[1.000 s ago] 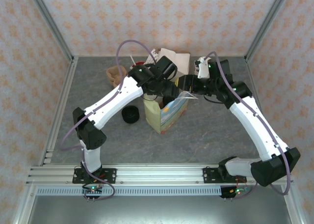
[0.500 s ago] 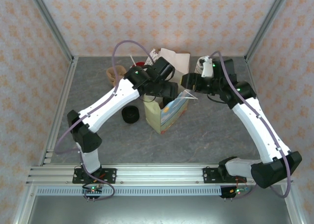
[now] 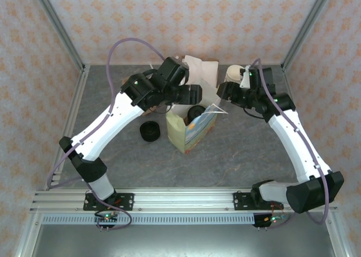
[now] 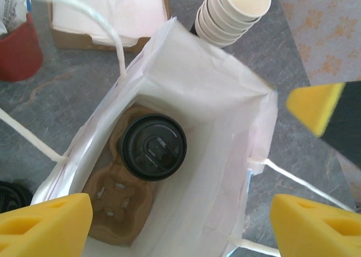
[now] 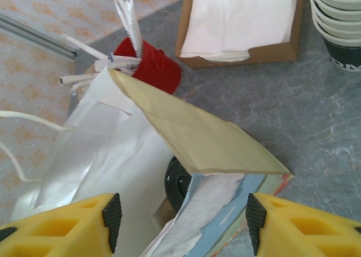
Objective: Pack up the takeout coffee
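Left gripper has lifted away, wide and empty. The lidded coffee cup now sits in the cardboard carrier inside the paper bag. Right gripper, open too, backs off.

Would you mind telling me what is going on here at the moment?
Two robot arms are packing a drink. The takeout coffee, lid on, already sits in a cardboard carrier at the bottom of the open paper bag. The left claw hovers open above the bag's mouth, holding nothing. The right claw is open by the bag's rim.
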Available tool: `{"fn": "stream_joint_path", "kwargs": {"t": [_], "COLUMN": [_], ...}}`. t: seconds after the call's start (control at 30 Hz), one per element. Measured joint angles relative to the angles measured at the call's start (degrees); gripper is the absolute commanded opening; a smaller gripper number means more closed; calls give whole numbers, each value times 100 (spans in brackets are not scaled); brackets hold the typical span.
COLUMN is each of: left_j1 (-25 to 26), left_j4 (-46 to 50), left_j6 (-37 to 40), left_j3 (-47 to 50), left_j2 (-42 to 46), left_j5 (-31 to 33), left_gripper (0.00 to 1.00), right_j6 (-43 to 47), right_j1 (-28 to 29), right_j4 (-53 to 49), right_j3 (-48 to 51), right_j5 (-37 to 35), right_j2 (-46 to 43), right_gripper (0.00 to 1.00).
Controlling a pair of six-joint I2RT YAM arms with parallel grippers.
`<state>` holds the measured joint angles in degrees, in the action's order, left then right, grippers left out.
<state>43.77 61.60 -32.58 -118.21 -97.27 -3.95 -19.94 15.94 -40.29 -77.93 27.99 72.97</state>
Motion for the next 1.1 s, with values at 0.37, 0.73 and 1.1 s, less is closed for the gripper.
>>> {"fn": "stream_joint_path", "kwargs": {"t": [0.37,0.73,1.1], "left_j1": [-85,-452,-719], "left_j4": [76,116,116], "left_j6": [278,446,461], "left_j3": [-621,-476,-243], "left_j2": [170,455,619], "left_j5": [577,748,745], "left_gripper": [85,86,87], "right_j6": [-48,24,472], "right_j1": [289,407,417], "right_j4": [-605,-645,-592], "right_j3": [-61,-144,-28], "right_j5": [-402,-203,420], "right_j2": [264,570,227], "right_gripper": [60,19,0]}}
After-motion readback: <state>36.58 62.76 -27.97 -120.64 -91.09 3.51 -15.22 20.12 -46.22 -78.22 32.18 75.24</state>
